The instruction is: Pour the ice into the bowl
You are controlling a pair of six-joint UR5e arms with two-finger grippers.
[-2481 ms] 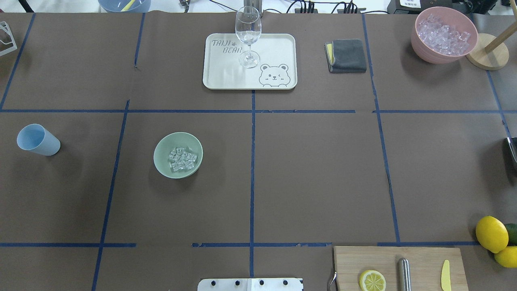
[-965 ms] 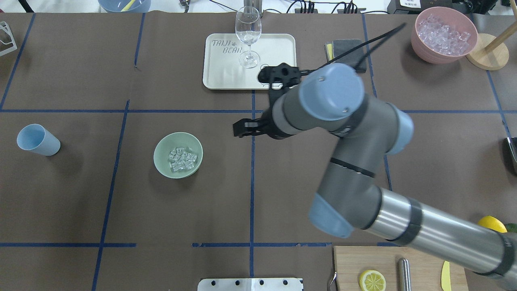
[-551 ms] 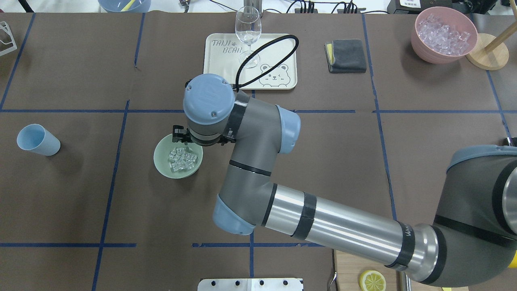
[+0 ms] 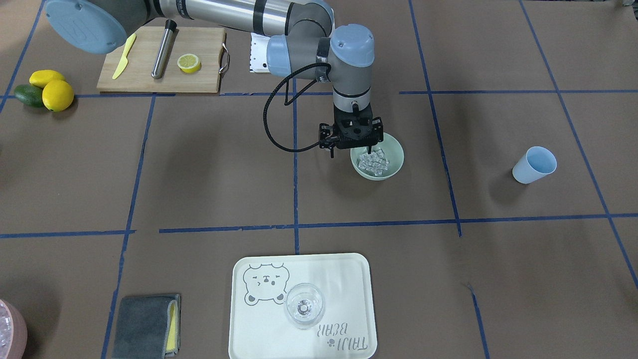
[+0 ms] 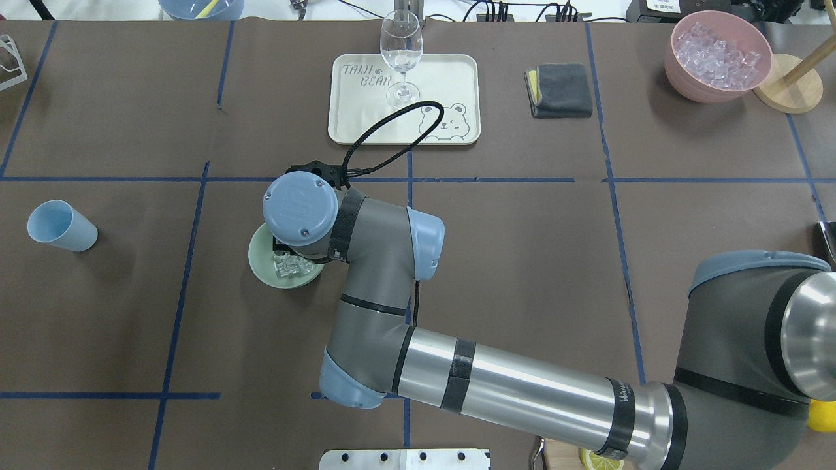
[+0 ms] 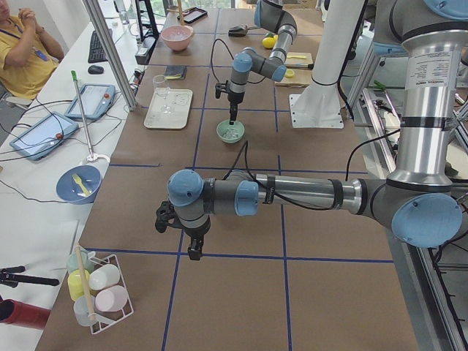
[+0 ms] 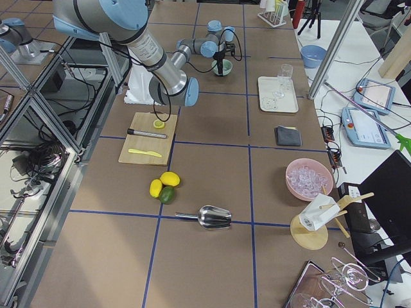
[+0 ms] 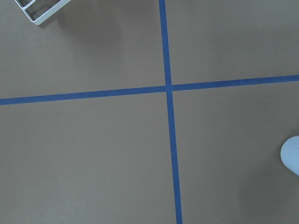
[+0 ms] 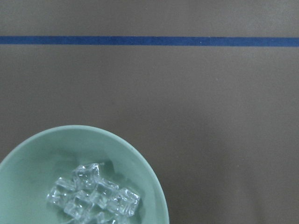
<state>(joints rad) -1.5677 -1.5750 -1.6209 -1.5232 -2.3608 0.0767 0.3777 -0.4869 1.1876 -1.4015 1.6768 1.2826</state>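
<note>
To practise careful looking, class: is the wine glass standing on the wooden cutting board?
No, the wine glass stands on the white bear tray, well apart from the cutting board.

Right arm (image 7: 168, 76) spanning upper left, wrist above mint-green bowl (image 7: 227, 70) at top centre, cutting board (image 7: 146, 142) with lemon slice (image 7: 158, 124) left of centre, metal scoop (image 7: 214, 217) below centre, pink bowl (image 7: 309, 196) holding ice cubes (image 7: 308, 176) at right.

The smooth, matt mint bowl (image 9: 42, 154) holds glassy, clear ice (image 9: 93, 193); dull brown paper (image 9: 210, 102) covers the table (image 5: 98, 326).
</note>
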